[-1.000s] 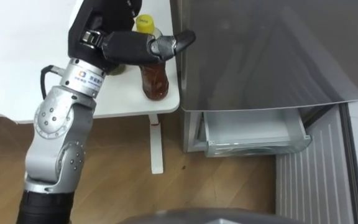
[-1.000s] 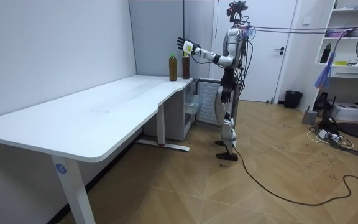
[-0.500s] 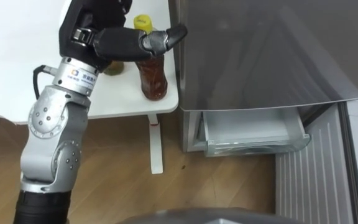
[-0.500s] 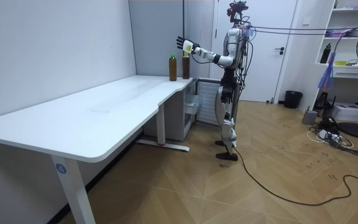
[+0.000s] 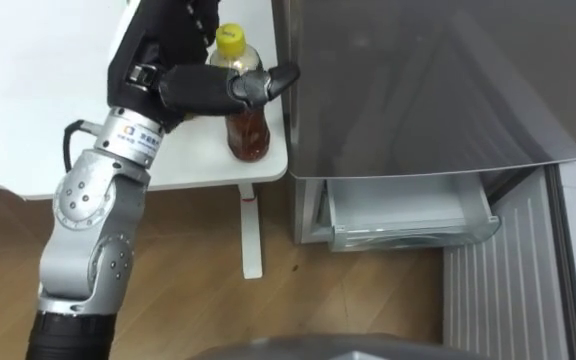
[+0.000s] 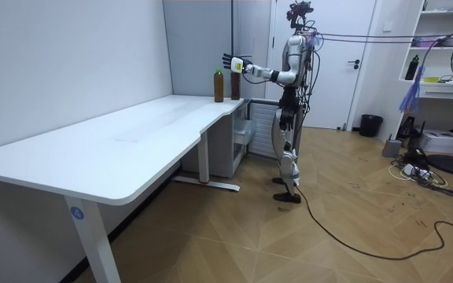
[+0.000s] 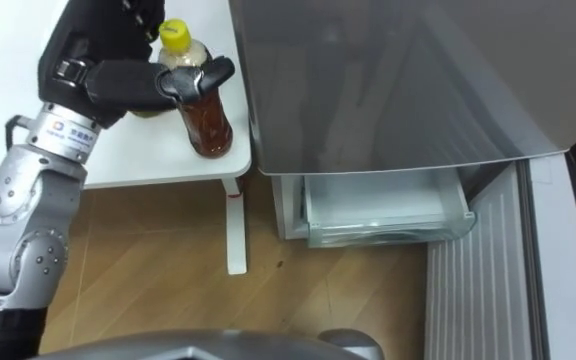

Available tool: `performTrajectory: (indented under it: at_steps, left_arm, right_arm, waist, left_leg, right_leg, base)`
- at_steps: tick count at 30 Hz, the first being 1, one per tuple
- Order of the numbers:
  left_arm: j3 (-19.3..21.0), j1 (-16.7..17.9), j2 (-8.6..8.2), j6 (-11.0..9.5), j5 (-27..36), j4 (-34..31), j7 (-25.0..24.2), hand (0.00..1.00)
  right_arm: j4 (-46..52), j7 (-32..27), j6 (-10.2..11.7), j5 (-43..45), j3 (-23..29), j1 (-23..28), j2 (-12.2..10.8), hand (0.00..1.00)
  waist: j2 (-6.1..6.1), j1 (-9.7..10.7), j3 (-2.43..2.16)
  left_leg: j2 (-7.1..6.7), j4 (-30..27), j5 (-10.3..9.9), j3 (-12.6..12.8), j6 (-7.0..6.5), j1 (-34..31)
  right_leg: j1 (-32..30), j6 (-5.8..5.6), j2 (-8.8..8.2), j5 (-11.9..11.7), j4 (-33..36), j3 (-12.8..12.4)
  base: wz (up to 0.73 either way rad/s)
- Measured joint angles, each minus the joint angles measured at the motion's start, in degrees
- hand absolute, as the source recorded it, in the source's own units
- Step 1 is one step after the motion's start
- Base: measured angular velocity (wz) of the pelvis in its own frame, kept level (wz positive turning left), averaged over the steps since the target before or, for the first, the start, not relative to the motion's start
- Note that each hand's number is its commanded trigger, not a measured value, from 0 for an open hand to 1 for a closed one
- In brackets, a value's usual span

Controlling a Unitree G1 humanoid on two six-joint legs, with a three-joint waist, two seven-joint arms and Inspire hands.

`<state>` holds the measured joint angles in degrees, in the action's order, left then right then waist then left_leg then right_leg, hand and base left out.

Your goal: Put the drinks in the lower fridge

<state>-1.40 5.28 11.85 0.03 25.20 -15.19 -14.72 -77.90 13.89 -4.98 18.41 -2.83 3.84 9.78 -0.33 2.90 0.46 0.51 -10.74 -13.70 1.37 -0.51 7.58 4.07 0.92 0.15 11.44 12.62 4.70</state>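
At the upper left of the frame a bottle [image 5: 248,125] is seen upright on the white surface [image 5: 28,120], near the corner beside the grey fridge [image 5: 418,90]. Amber liquid and a yellow cap are shown; any print on it cannot be made out. The left hand [image 5: 196,86] is held at it, fingers stretched apart, thumb crossing its shoulder. The lower drawer [image 5: 408,215] is pulled out.

My left hand [image 5: 193,85] is black, the forearm silver. At its four o'clock, the bottle [image 5: 248,125] shows amber-brown drink under a yellow cap [image 5: 230,38]. The other bottle [image 6: 219,85] is dark brown, capped green. The table [image 5: 28,100] is plain white, the fridge [image 5: 418,90] grey, and the floor [image 6: 289,244] is brown herringbone wood.
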Motion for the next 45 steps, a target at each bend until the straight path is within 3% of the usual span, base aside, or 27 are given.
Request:
performTrajectory:
  at_steps: [21, 29, 45]
  left_arm:
    - [0.16, 0.06, 0.55, 0.03, -1.2, 3.96, 0.77, 0.0]
    - [0.11, 0.2, 0.55, 0.05, -6.02, 4.09, 0.81, 0.0]
    - [-0.06, 0.2, 0.55, 0.07, -7.39, 5.37, 1.38, 0.0]
  right_arm:
    - [0.23, 1.01, -0.06, 0.06, 0.17, 0.19, 0.27, 0.0]
    - [0.33, 1.04, -0.04, 0.1, 0.16, 0.16, 0.31, 0.0]
    - [1.66, 1.26, -0.07, 0.16, 0.09, 0.19, 0.31, 0.0]
  waist:
    - [1.03, 0.06, 0.32]
    - [1.0, 0.09, 0.39]
    - [0.71, 0.35, 0.25]
  left_leg:
    - [0.0, 0.02, 0.0, 0.05, 0.0, 0.03]
    - [0.0, 0.02, 0.0, 0.04, 0.0, 0.09]
    - [0.0, 0.0, 0.0, 0.05, 0.0, 0.12]
  right_leg:
    - [-0.06, 0.0, 0.0, 0.0, 0.03, -0.06]
    - [-0.02, 0.0, -0.01, 0.0, 0.0, -0.02]
    - [0.05, 0.0, -0.02, 0.0, 0.06, 0.04]
  base:
    - [0.0]
    - [0.0]
    - [0.0]
